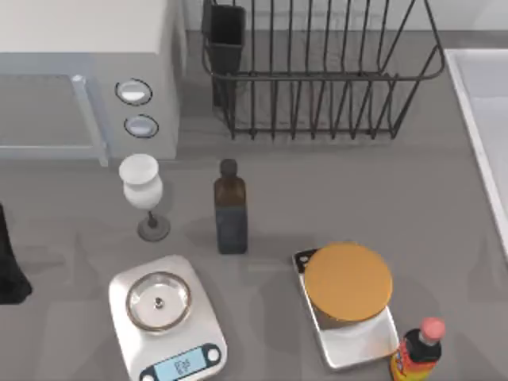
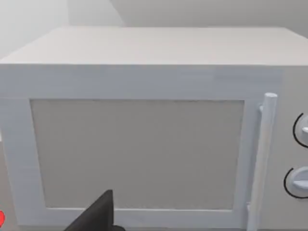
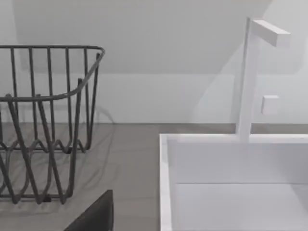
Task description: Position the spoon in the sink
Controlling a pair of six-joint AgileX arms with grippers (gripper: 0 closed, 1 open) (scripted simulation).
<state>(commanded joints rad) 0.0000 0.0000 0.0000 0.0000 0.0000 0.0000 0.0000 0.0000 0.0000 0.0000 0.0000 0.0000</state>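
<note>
1. Grey surface [image 1: 317, 198] carries every item, seen from above
2. White microwave [image 1: 87, 71] stands at the rear left corner, door shut, a vertical handle [image 2: 263, 159] beside two round dials [image 1: 133, 92]; the left wrist view faces its door straight on
3. Dark wire dish rack [image 1: 317, 71] stands at the rear centre with a dark cutlery cup [image 1: 226, 36] fixed in its left end
4. Sink [image 1: 484, 119], pale basin with a lighter raised rim, lies at the right edge of the surface, only partly in view from above; the right wrist view shows its back left corner and a white faucet [image 3: 250, 77] rising from the back rim, with the rack near its left
5. Kitchen scale [image 1: 167, 317] with a round steel pan and a blue display sits front left
6. Second scale [image 1: 349, 337] sits front right, bearing a round orange-topped container [image 1: 348, 282]
7. Brown glass bottle [image 1: 230, 210] stands upright at centre
8. White goblet [image 1: 143, 194] stands upright just left of that bottle, in front of the microwave
9. Sauce bottle [image 1: 417, 349] with a pink cap stands touching or just beside the second scale's front right corner
10. Left arm [image 1: 9, 262] appears as a dark shape at the left edge; a dark finger tip [image 2: 98, 214] and another on the right arm [image 3: 96, 214] show in the wrist views; whether either set of fingers is apart or together cannot be told
11. Spoon: position cannot be told
</note>
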